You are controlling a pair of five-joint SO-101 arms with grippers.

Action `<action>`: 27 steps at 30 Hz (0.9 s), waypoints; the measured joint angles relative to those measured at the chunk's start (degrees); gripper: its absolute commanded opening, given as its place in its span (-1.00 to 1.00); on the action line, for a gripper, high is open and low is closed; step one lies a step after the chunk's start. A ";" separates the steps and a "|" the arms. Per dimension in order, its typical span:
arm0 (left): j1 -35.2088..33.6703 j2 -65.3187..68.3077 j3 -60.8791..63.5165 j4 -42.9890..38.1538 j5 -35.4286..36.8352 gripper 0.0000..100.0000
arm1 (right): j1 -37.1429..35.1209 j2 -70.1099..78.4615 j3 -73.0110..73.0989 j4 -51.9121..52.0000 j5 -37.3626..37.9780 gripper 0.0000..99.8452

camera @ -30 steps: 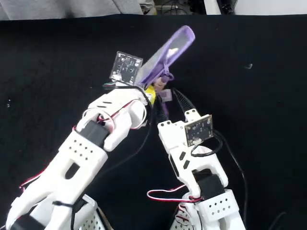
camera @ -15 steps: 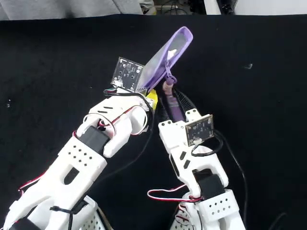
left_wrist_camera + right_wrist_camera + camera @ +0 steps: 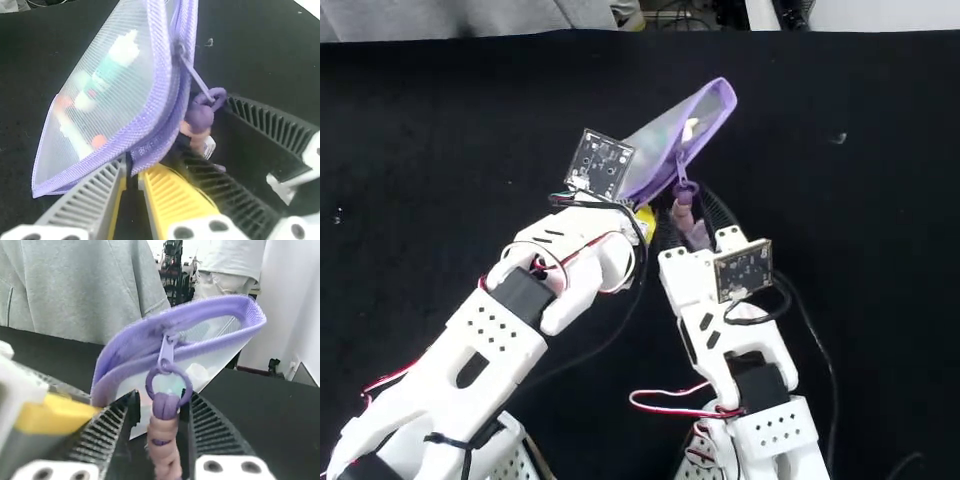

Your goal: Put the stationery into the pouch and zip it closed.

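Above centre in the high view, the pouch is pinched at its lower corner by the left gripper, its zipper pull hanging at the right gripper's parted fingers.

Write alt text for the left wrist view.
A purple mesh pouch, with stationery visible through its side, is clamped by one corner in the left gripper above a black table. Beside it, the right gripper holds its fingers apart around the charm hanging from the zipper pull.
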 measured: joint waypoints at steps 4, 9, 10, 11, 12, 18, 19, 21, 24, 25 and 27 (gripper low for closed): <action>0.00 0.00 0.00 0.44 0.00 -0.94 | -0.26 0.00 0.70 0.09 0.00 -0.73; 0.00 -2.11 0.09 0.53 0.00 -0.94 | -0.35 0.00 1.67 0.09 0.00 -0.73; 0.00 -3.08 0.09 0.53 0.00 -0.94 | -0.35 0.00 1.67 0.09 0.00 -0.73; 0.00 -4.31 0.35 0.53 0.00 -0.94 | -0.35 0.00 1.67 0.09 0.00 -0.73; 0.00 -5.89 1.14 0.53 0.00 -0.94 | -0.35 0.00 1.67 0.09 0.00 -0.73; 0.09 -11.96 4.75 0.53 -2.90 -0.94 | -0.35 0.00 1.67 0.97 0.00 -0.73; 0.09 -12.13 4.75 0.53 -2.90 -0.94 | -0.35 0.00 1.67 0.97 0.00 -0.73; 0.09 -12.40 4.75 0.53 -3.16 -0.94 | -0.35 0.00 1.67 0.97 0.00 -0.73; 0.26 -12.40 4.75 0.53 -3.34 -0.94 | -0.35 0.00 1.67 0.97 0.00 -0.84; 0.26 -12.40 4.75 0.53 -3.34 -0.94 | -0.35 0.00 1.67 0.97 0.00 -0.88; 0.35 -11.69 4.66 0.53 -3.52 -0.94 | -0.35 0.00 1.67 0.97 0.00 -0.93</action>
